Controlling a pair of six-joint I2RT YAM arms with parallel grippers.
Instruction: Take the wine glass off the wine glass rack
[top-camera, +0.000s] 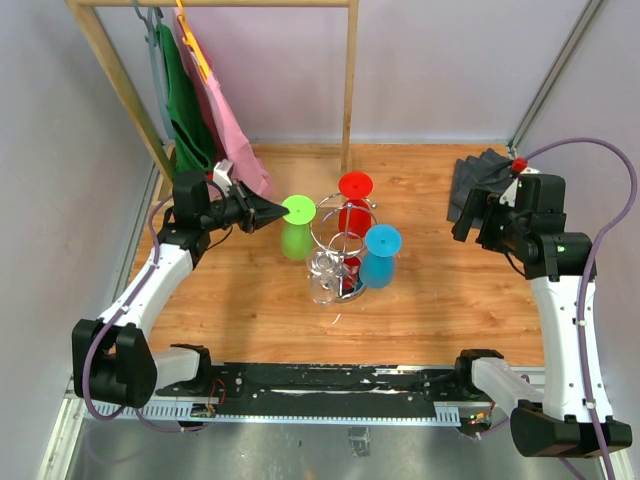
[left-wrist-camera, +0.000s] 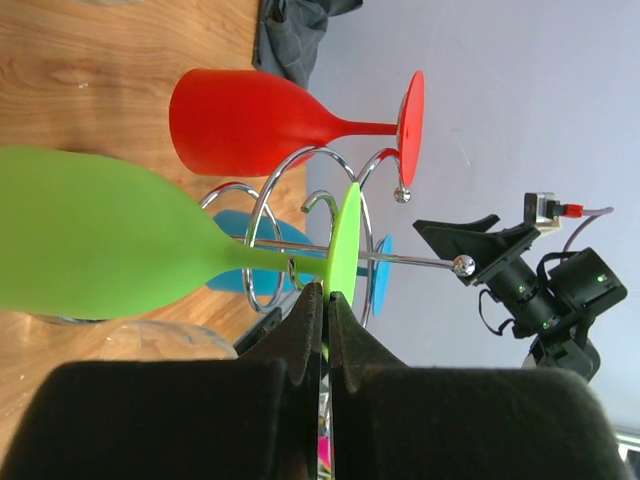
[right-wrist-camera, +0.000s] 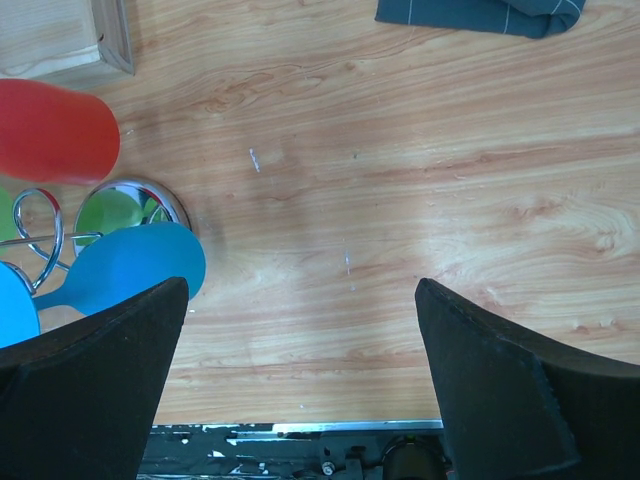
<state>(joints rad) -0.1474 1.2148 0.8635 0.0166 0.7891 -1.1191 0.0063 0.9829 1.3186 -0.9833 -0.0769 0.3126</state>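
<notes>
The chrome wine glass rack (top-camera: 340, 255) stands mid-table with a green wine glass (top-camera: 296, 232), a red one (top-camera: 354, 205), a blue one (top-camera: 379, 256) and a clear one (top-camera: 322, 280) hanging upside down on its loop arms. My left gripper (top-camera: 268, 212) is shut on the rim of the green glass's round foot (left-wrist-camera: 343, 250); the stem still lies in a rack loop (left-wrist-camera: 300, 265). My right gripper (right-wrist-camera: 300, 330) is open and empty, held above bare table to the right of the rack (right-wrist-camera: 120, 200), whose shiny base shows there.
A tall wooden clothes rail (top-camera: 348, 80) with green and pink garments (top-camera: 205, 95) stands at the back left. A dark folded cloth (top-camera: 482, 180) lies at the back right. Walls close in on both sides.
</notes>
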